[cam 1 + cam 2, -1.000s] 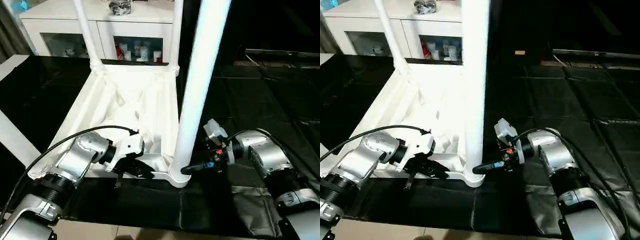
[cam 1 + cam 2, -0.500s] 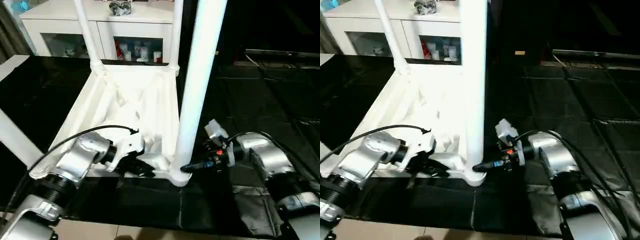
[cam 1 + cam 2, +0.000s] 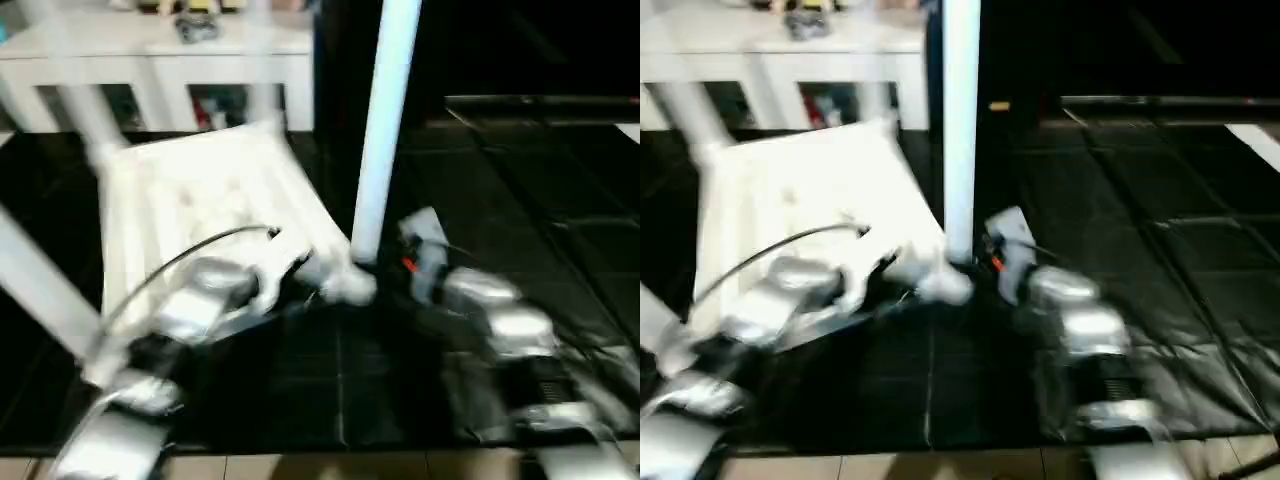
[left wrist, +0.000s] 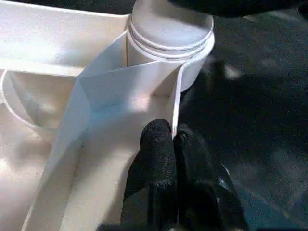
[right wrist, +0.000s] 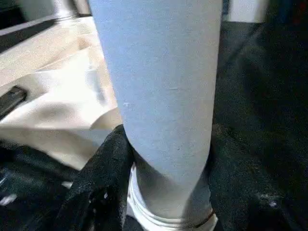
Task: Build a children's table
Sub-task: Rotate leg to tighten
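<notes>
The children's table lies upside down on the black mat, its ribbed top [image 3: 200, 190] facing up. One white leg [image 3: 380, 130] stands upright in the near corner socket [image 4: 168, 33]. My left gripper [image 4: 172, 132] is shut on the thin rim wall of the top, right beside that socket. In the right wrist view my right gripper [image 5: 166, 159] is shut on the leg just above the socket, one black finger [image 5: 108, 163] on each side. Another leg [image 3: 40, 285] slants up at the far left.
A white cabinet [image 3: 150, 45] with glass doors stands behind the table. Black mat [image 3: 520, 200] covers the floor to the right and in front. Pale floor tiles [image 3: 300, 468] show along the near edge. A cable [image 3: 190, 250] loops over my left forearm.
The whole picture has swung and blurred, so the camera has moved. Both grippers stay at the near corner. The top looks turned against the cabinet behind it.
</notes>
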`<state>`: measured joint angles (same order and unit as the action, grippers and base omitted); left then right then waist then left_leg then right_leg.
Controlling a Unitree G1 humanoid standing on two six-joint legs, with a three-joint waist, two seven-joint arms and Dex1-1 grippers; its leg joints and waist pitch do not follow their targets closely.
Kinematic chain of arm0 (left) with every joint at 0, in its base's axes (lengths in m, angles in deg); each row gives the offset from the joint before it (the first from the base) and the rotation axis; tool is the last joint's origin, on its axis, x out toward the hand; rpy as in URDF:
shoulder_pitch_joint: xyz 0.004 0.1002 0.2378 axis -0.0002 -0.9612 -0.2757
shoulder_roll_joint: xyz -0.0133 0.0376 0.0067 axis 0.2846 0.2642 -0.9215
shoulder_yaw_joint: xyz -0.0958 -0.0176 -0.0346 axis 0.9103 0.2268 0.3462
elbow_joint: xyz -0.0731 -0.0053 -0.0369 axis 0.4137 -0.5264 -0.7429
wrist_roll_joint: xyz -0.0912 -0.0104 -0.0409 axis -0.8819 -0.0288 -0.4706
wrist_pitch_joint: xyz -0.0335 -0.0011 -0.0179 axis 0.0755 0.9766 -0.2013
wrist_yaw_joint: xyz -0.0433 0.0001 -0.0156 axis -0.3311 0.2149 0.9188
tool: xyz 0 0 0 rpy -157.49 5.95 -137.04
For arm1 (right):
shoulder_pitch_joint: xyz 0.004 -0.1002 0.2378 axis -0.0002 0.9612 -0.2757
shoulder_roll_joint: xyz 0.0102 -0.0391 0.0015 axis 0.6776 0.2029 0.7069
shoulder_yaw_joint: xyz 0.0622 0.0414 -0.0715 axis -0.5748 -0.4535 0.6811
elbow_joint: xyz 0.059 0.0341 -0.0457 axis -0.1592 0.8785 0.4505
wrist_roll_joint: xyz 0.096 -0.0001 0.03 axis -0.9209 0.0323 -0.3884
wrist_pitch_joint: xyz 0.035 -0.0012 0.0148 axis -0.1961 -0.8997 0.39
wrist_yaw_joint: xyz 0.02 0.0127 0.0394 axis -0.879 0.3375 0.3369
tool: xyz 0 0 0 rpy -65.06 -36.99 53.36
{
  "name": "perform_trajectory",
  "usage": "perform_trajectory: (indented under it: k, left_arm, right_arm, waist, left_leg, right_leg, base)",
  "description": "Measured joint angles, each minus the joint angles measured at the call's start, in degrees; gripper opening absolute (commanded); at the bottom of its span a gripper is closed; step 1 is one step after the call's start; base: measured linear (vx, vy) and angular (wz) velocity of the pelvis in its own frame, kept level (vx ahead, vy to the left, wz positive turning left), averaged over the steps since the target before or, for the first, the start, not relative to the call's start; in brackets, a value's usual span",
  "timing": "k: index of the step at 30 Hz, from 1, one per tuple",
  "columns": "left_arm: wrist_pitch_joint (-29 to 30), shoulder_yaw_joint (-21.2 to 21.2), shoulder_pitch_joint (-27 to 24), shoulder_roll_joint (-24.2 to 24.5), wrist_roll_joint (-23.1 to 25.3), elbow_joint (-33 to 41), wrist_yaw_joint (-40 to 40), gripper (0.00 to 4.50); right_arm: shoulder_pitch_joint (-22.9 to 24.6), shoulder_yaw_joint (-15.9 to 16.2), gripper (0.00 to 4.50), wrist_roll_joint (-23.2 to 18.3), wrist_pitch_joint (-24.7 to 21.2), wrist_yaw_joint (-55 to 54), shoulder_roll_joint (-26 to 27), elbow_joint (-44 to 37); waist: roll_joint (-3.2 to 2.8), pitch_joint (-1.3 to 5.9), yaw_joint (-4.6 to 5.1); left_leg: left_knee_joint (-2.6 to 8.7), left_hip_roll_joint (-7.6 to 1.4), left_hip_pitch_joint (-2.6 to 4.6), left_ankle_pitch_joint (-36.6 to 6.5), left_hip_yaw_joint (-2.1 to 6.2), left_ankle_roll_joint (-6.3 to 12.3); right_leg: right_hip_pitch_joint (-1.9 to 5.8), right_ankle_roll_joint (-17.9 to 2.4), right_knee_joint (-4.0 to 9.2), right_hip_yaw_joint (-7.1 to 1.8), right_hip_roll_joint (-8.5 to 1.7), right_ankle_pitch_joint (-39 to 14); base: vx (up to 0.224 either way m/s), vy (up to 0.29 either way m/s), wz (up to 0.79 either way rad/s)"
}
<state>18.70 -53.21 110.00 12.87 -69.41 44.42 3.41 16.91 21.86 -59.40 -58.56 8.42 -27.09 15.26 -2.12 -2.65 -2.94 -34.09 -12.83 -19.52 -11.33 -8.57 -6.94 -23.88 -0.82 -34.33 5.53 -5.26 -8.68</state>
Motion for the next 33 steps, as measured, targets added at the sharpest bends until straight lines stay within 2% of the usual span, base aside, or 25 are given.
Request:
perform_trajectory:
  k: [4, 6, 8, 11, 17, 22, 25, 33]
  left_arm:
    - [0.04, 0.09, 0.09, -0.12, -0.05, 0.46, -0.18, 0.00]
    - [0.13, 0.03, 0.08, -0.08, -0.06, 0.79, 0.32, 0.00]
    - [0.12, 0.02, 0.08, 0.01, -0.13, 0.94, 0.71, 0.00]
    - [-0.03, -0.21, 0.05, 0.49, -0.23, 1.07, 1.77, 0.00]
    - [-3.02, -1.57, -1.27, 3.53, -1.03, 2.40, 7.29, 0.00]
    - [-7.83, -3.21, -2.93, 6.64, -1.49, 3.47, 13.91, 0.00]
    - [-10.25, -4.17, -3.61, 8.79, -1.56, 3.88, 18.02, 0.00]
    - [-14.83, -6.87, -5.59, 12.53, -1.95, 6.88, 25.31, 0.00]
  right_arm:
    - [0.26, -0.01, 1.95, 0.50, 2.71, -1.09, 0.45, 0.27]
    - [0.89, -0.35, 2.63, 0.20, 2.58, -0.61, 0.39, -0.68]
    - [1.26, -0.35, 2.63, -0.05, 2.11, 0.07, 0.21, -1.56]
    - [1.26, -0.34, 3.08, -0.43, 1.77, 3.21, -1.00, -1.71]
    - [1.42, 1.19, 3.58, -3.55, 1.68, 15.49, -6.29, -1.61]
    - [1.63, 3.33, 4.11, -5.58, 1.83, 29.12, -12.58, -2.40]
    - [1.56, 4.56, 4.34, -6.39, 2.69, 34.87, -14.08, -2.62]
    - [-1.26, 8.30, 4.34, -7.18, 4.38, 46.29, -16.25, -0.13]
  waist:
    - [-0.11, 0.02, 0.02]
    - [-0.23, 0.01, -0.16]
    - [-0.34, -0.04, -0.29]
    - [-0.44, -0.09, -0.40]
    - [-0.62, -0.20, -0.81]
    - [-0.62, -0.21, -2.32]
    - [-0.62, -0.20, -3.05]
    - [-0.59, -0.20, -4.80]
  left_leg:
    - [0.42, 0.02, -0.10, -0.02, -0.01, 0.00]
    - [0.58, 0.01, -0.10, -0.03, 0.00, 0.02]
    - [0.63, -0.01, -0.11, -0.03, 0.00, 0.02]
    - [0.62, -0.01, -0.13, -0.03, 0.00, 0.02]
    - [0.53, -0.01, -0.38, -0.03, 0.09, 0.02]
    - [0.49, -0.01, -0.48, -0.03, 0.10, 0.03]
    - [0.44, -0.04, -0.50, -0.02, 0.09, 0.03]
    - [0.13, -0.07, -0.54, -0.03, 0.08, 0.07]
  right_leg:
    - [-0.09, -0.14, 0.19, 0.04, 0.00, 0.09]
    - [-0.13, -0.39, 0.20, 0.07, 0.02, 0.23]
    - [-0.15, -0.39, 0.21, 0.09, 0.04, 0.20]
    - [-0.15, -0.39, 0.24, 0.09, 0.04, 0.20]
    - [-0.24, -0.40, 0.23, 0.13, 0.03, 0.22]
    - [-0.30, -0.41, 0.22, 0.13, 0.01, 0.22]
    - [-0.29, -0.41, 0.18, 0.15, 0.01, 0.22]
    - [-0.21, -0.41, 0.17, 0.04, -0.04, 0.22]
  base:
    - [0.000, 0.000, 0.00]
    - [0.000, 0.000, 0.00]
    - [0.000, 0.000, 0.00]
    - [0.000, 0.000, 0.00]
    - [0.000, 0.000, 0.00]
    - [0.000, 0.000, 0.00]
    - [0.000, 0.000, 0.00]
    - [0.000, 0.000, 0.00]
